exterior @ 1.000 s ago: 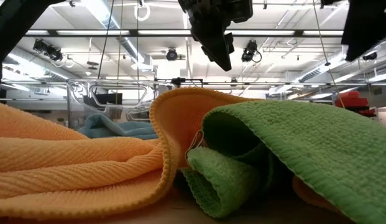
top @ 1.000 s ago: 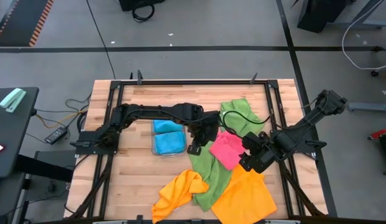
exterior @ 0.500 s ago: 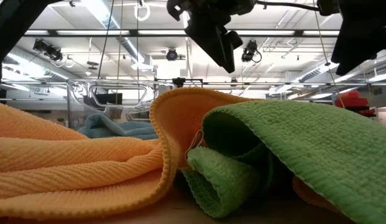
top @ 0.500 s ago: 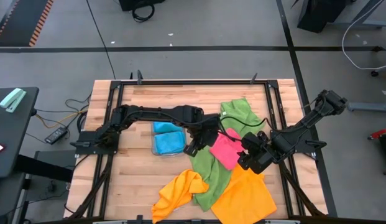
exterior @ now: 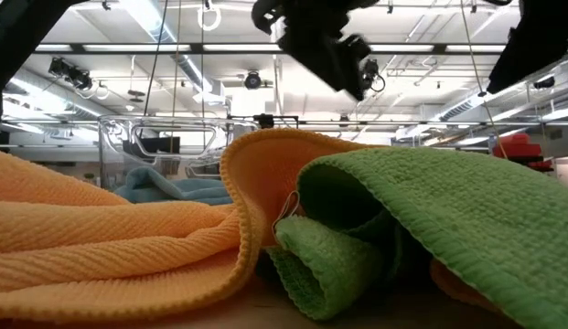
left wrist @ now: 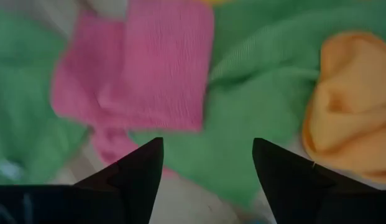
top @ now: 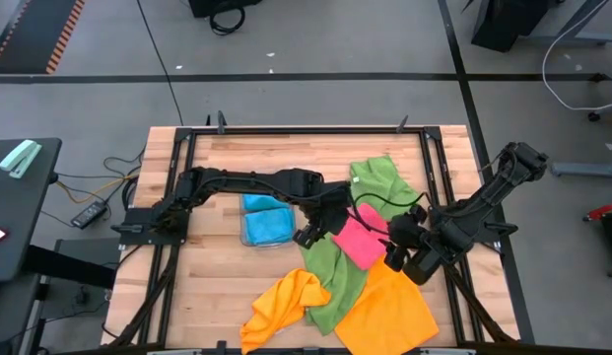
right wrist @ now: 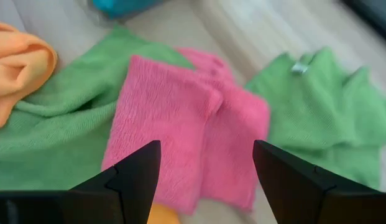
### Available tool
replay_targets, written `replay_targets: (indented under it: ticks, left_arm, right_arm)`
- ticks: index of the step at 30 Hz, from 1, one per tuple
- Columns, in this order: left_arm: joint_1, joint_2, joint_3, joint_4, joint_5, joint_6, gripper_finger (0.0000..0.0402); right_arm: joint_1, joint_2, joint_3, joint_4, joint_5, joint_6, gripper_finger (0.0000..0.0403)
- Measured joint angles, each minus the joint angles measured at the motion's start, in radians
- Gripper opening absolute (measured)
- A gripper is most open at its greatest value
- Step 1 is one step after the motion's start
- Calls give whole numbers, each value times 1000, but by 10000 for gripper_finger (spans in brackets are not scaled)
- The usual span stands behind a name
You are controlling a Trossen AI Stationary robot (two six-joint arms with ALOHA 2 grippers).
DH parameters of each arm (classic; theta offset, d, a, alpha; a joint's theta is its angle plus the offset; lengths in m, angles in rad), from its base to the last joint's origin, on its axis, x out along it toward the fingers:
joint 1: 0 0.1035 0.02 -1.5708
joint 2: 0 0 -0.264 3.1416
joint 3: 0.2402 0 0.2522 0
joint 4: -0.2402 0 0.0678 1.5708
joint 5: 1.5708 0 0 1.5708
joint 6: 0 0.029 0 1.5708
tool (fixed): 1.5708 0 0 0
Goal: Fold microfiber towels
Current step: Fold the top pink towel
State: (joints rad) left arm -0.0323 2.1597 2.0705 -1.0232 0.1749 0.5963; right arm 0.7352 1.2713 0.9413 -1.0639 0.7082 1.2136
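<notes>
Microfiber towels lie in a loose heap on the wooden table point(top: 217, 286), right of centre in the high view: a folded pink towel point(top: 362, 238) rests on a long green towel point(top: 329, 271), a second green towel point(top: 379, 180) sits behind it, a crumpled orange towel point(top: 286, 301) and a flat orange towel point(top: 389, 311) lie at the near edge, and blue towels point(top: 265, 209) fill a clear plastic tray point(top: 248, 235). My left gripper point(top: 315, 229) hangs at the pink towel's left edge, my right gripper point(top: 402, 248) at its right corner; the arms cover part of the cloth beneath them. Low view: the orange towel point(exterior: 110, 247) and a green towel point(exterior: 430, 219) fill the foreground and hide the pink one entirely; the tray point(exterior: 160, 151) with its blue contents shows behind, and only the dark lower parts of my arms enter from above, blurred. Left wrist view: my left gripper point(left wrist: 207, 163) has its fingers point(left wrist: 140, 168) spread wide and holds nothing; the pink towel point(left wrist: 152, 68) lies beyond, soft in focus, with green cloth point(left wrist: 261, 74) and orange cloth point(left wrist: 345, 106) alongside. Right wrist view: my right gripper point(right wrist: 207, 165) is likewise spread wide and empty above the pink towel point(right wrist: 180, 127), whose top layer is folded over; green cloth point(right wrist: 317, 106) flanks it, and an orange edge point(right wrist: 18, 62) is cut off by the frame.
</notes>
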Motion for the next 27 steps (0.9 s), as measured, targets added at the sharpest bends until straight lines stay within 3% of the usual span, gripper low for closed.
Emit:
replay_targets:
  ticks: [7,15,20,27]
  left_arm:
    - [-29,61,2,148,-23,95,251]
    - [-27,128,0,108,-55,113,233]
    - [-27,136,0,142,-100,173,232]
    - [-25,155,0,177,-145,227,233]
  right_arm:
    - [76,0,0,-71,46,59,265]
    - [214,-1,-1,-68,-140,137,264]
    - [286,-3,-1,-64,-148,245,264]
    - [294,-3,-1,-64,-140,294,264]
